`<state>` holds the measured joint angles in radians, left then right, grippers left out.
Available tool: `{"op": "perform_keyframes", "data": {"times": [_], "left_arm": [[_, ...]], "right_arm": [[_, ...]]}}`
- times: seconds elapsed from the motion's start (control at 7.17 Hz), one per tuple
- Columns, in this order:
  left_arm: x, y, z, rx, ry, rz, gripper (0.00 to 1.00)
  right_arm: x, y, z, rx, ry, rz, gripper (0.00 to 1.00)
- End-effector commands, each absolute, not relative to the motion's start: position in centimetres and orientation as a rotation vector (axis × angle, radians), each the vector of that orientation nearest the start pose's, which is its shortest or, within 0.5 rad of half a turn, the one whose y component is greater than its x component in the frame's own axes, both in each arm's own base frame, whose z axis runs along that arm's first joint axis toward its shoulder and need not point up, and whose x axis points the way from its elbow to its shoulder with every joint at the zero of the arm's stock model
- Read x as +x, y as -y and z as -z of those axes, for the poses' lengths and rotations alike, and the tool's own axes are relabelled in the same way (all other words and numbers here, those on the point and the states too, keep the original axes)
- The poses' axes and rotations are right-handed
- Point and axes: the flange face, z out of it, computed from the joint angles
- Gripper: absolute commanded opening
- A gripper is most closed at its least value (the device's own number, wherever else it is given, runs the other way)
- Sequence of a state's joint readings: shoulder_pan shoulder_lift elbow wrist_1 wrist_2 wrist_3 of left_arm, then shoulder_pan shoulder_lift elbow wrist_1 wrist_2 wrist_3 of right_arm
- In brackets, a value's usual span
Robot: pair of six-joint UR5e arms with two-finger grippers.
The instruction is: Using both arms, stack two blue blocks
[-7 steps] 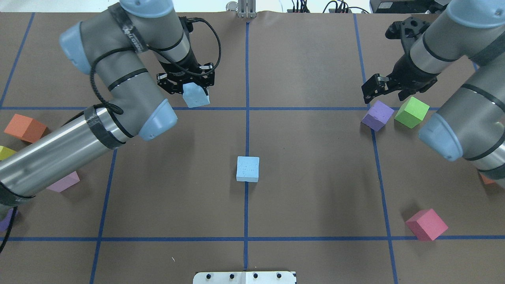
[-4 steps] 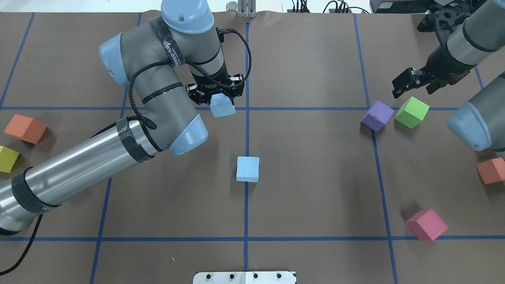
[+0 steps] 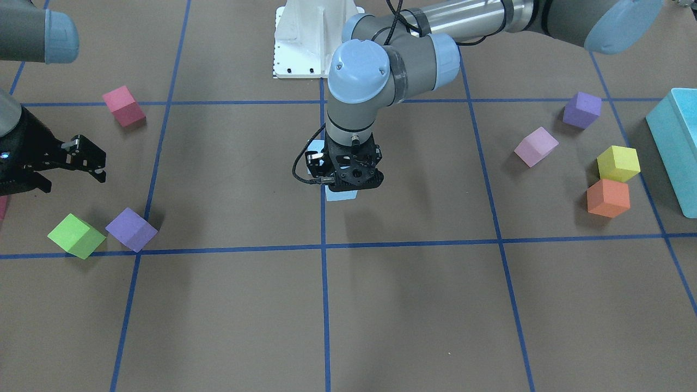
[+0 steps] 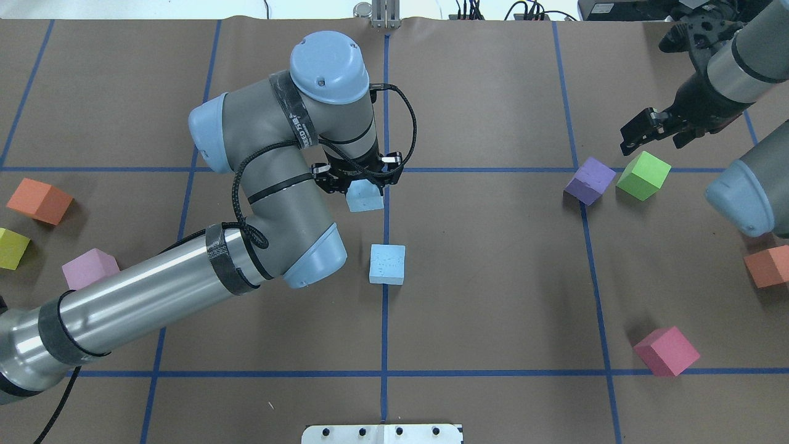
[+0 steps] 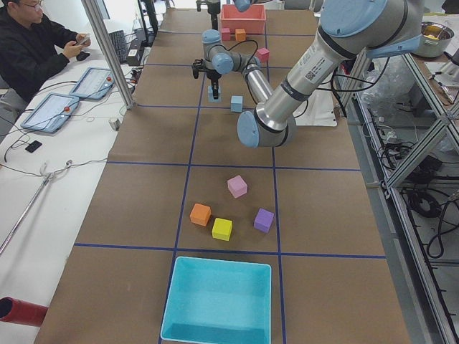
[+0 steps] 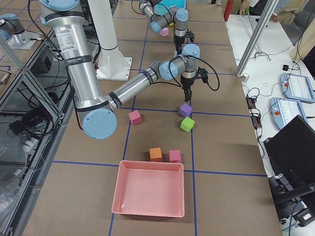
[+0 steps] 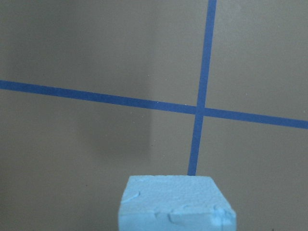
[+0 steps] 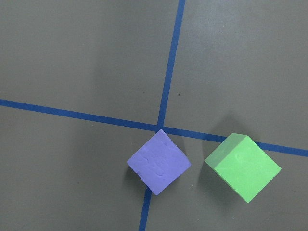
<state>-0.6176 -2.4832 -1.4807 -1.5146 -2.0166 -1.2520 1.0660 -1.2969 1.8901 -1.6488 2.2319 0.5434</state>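
Observation:
My left gripper (image 4: 363, 185) is shut on a pale blue block (image 4: 365, 198) and holds it above the table, just short of the centre cross of blue tape. The held block fills the bottom of the left wrist view (image 7: 175, 204) and shows under the gripper in the front view (image 3: 342, 195). The second blue block (image 4: 387, 264) lies flat on the centre line, a short way nearer the robot, apart from the held one. My right gripper (image 4: 653, 140) is open and empty at the far right, just beyond the green cube.
A purple cube (image 4: 590, 180) and a green cube (image 4: 643, 176) lie under the right gripper. A pink-red cube (image 4: 667, 351) and an orange cube (image 4: 767, 266) lie on the right. Orange (image 4: 39, 200), yellow (image 4: 12, 248) and pink (image 4: 90, 268) cubes lie on the left. A turquoise bin (image 3: 675, 147) stands at the left end.
My left arm has carried the blue block rightward and toward the robot, closer to the block on the table. My right gripper has drawn back to the right, away from the purple cube.

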Motion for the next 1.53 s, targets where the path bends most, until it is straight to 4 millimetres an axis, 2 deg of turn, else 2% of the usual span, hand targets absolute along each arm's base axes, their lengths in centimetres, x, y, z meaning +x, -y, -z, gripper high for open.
{"op": "perform_keyframes", "data": {"times": [0.0, 0.28, 0.7, 0.84, 0.98, 1.12, 1.4], "left_arm": [[55.7, 47.2, -12.2, -0.052, -0.858, 0.081, 0.54], [57.6, 45.2, -12.6, -0.036, -0.84, 0.061, 0.54], [58.3, 43.5, -12.4, -0.034, -0.848, 0.024, 0.55], [59.0, 42.3, -12.4, -0.037, -0.849, 0.008, 0.55], [59.7, 41.3, -13.1, -0.024, -0.835, -0.001, 0.55], [59.8, 40.0, -13.1, -0.019, -0.841, -0.015, 0.55], [59.5, 39.7, -13.2, -0.019, -0.845, -0.018, 0.55]], "right_arm": [[-21.0, 53.0, -37.3, 0.105, 0.807, 0.134, 1.0], [-21.0, 53.0, -37.3, 0.105, 0.807, 0.134, 1.0], [-21.2, 53.1, -37.3, 0.106, 0.808, 0.136, 1.0], [-21.2, 53.1, -37.3, 0.106, 0.808, 0.136, 1.0], [-21.2, 53.1, -37.3, 0.106, 0.808, 0.136, 1.0], [-21.2, 53.0, -37.4, 0.105, 0.807, 0.135, 1.0], [-21.2, 53.0, -37.4, 0.105, 0.807, 0.135, 1.0]]}}
